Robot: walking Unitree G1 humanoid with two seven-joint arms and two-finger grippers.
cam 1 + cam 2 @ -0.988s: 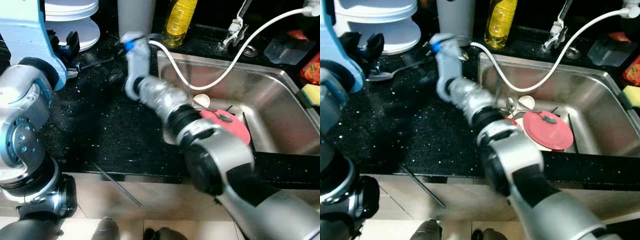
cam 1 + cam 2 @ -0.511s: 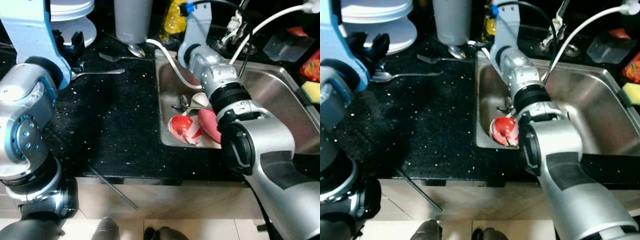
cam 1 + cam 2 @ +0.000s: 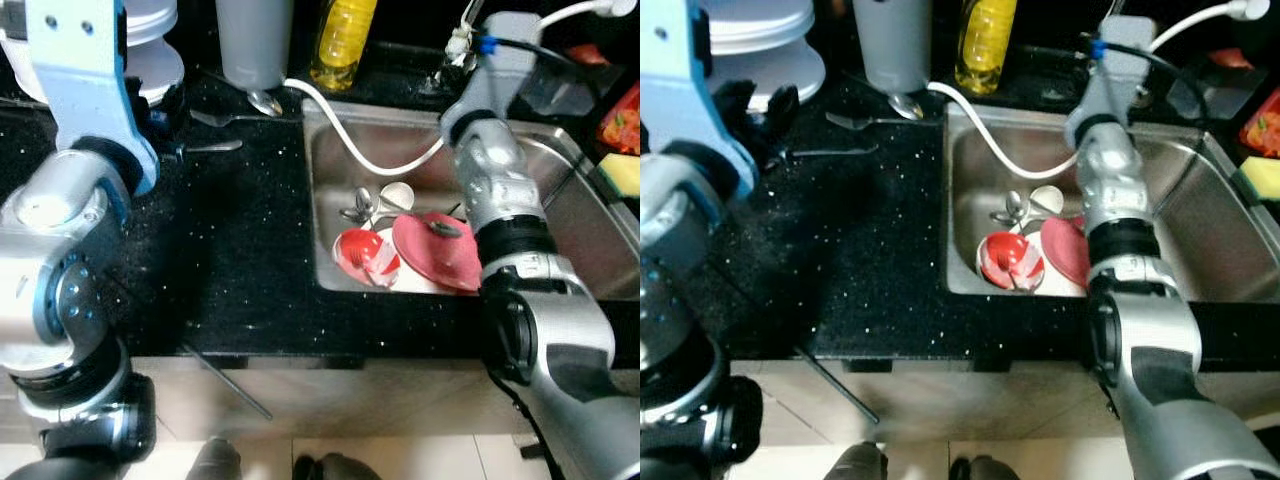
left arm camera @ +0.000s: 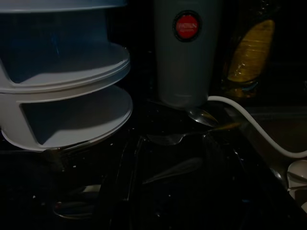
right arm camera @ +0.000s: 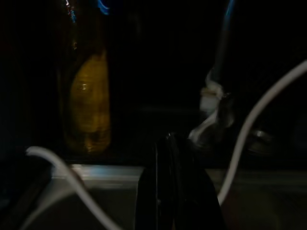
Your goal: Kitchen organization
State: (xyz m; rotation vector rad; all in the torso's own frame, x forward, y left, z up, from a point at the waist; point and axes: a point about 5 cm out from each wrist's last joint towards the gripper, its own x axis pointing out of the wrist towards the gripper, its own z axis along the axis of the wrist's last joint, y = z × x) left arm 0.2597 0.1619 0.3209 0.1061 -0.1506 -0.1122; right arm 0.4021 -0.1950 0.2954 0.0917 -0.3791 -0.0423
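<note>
Black speckled countertop (image 3: 230, 250) adjoins steel sink (image 3: 575, 230). White stacked containers (image 4: 62, 86) and grey cup (image 3: 255, 40) at counter rear. Sink holds pink plate (image 3: 440, 250), red-white bowl (image 3: 365, 255), spoons (image 3: 365, 205); white hose (image 3: 350, 135) drapes in. Right gripper (image 5: 170, 191) above sink back, fingers pressed together, empty. Left gripper (image 3: 765, 110) over counter spoon (image 3: 830, 152); finger state cannot be told.

Head views are evenly lit and mostly sharp, with glare on the steel sink (image 3: 560, 190); both wrist views are very dark, the dish-soap bottle (image 5: 88, 112) dimly glowing.
</note>
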